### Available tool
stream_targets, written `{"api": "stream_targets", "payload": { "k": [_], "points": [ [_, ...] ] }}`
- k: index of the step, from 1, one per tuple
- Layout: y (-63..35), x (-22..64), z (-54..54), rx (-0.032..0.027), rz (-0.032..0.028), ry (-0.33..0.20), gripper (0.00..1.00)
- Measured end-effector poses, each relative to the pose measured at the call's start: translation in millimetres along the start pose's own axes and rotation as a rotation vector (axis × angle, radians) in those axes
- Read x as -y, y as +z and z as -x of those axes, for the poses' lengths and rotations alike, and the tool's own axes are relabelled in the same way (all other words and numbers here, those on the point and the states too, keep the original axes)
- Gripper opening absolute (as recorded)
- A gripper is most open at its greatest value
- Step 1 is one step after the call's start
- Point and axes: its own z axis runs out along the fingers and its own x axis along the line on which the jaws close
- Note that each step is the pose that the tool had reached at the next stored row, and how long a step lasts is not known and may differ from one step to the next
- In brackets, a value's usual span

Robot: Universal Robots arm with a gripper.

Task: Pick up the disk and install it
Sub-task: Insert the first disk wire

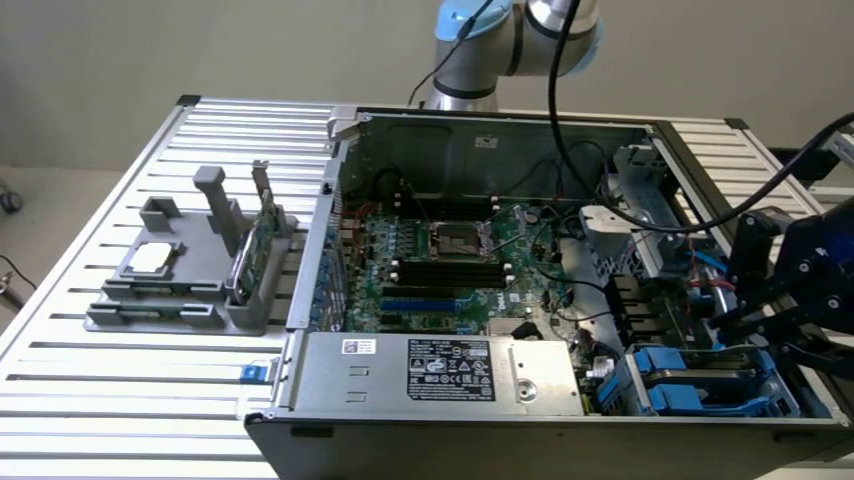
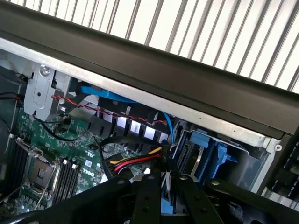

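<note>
On the exterior view's left of the computer case (image 1: 534, 442), your grey plastic rack (image 1: 174, 300) sits on the ribbed metal worktop (image 1: 80, 400). At the case's right end, the gripper (image 2: 164, 179) is narrowed on what looks like the end of a cable with red, yellow and black wires, by the blue plastic drive bay (image 1: 681, 385). I can't judge from this whether pickup or seating is done.

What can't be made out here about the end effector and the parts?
- End effector: wrist view, its exact grip on the cable; its own dark links and the picture's edge cut it off.
- Blue drive bay: exterior view, contents hidden by its carriers and cables.
- Upright green board in the rack: exterior view, edge-on, too small to identify.
</note>
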Motion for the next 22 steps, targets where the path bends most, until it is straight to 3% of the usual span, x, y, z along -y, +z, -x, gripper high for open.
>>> {"api": "stream_targets", "payload": {
  "k": [4,10,22],
  "points": [
    [-0.1,0.0,0.1,0.0123,-0.0013,0.024,0.18],
    [-0.1,0.1,0.2,0.0317,-0.0085,0.06,0.18],
    [-0.2,0.2,0.4,0.0526,-0.031,0.145,0.18]
  ]
}}
